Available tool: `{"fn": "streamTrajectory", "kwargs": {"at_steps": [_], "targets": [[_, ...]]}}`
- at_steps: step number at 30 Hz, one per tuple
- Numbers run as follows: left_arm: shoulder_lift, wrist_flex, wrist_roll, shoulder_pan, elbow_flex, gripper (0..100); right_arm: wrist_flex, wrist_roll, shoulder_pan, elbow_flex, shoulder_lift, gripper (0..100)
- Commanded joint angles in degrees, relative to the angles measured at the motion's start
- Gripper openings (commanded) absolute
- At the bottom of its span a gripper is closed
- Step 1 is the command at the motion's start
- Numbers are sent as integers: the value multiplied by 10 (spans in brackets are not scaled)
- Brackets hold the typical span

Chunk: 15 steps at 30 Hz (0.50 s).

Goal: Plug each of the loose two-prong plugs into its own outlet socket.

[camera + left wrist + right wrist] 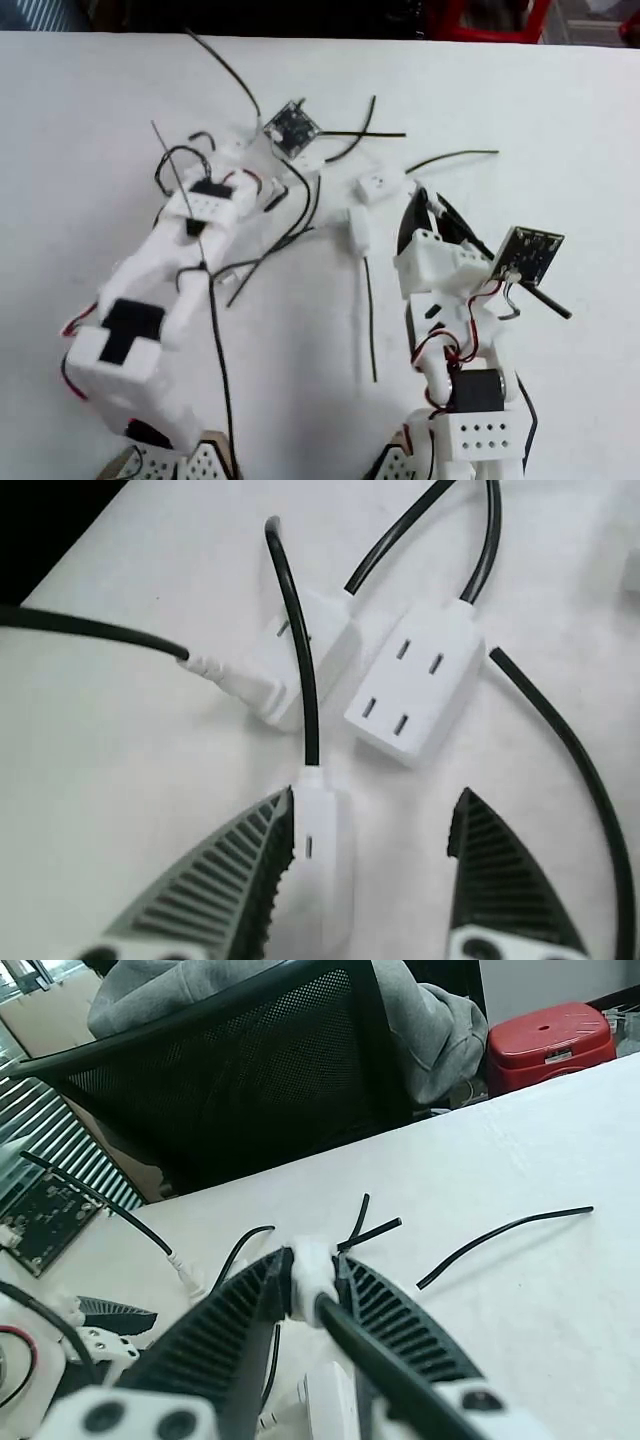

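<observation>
Left wrist view has the left gripper (375,805) spread open low over the table, a white outlet socket (322,860) lying against one finger and the white outlet block (415,680) just beyond. The right gripper (313,1258) is clamped on a plug (308,1278). These plugs look light, hard and slick, and their springy cords may twist them. Pinching the body's flat sides seems safest.

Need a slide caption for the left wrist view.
Left gripper open over the table, a white corded connector between its jaws, a four-slot outlet socket lying just ahead.
</observation>
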<state>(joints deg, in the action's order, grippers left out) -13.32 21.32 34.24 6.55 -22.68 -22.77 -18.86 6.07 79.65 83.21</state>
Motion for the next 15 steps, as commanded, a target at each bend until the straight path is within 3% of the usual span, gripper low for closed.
{"fn": "streamTrajectory", "kwargs": {"at_steps": [1, 4, 8, 13, 15], "targets": [[-69, -9, 8, -2, 120, 255, 14, 5, -3, -5, 3, 17], [-111, 40, 61, 0, 184, 255, 14, 5, -3, -5, 3, 17], [-146, 118, 69, -4, 258, 255, 14, 5, -3, -5, 3, 17], [-171, 131, 74, -14, 295, 256, 14, 5, -3, -5, 3, 17], [-182, 135, 107, -15, 309, 256, 14, 5, -3, -5, 3, 17]]}}
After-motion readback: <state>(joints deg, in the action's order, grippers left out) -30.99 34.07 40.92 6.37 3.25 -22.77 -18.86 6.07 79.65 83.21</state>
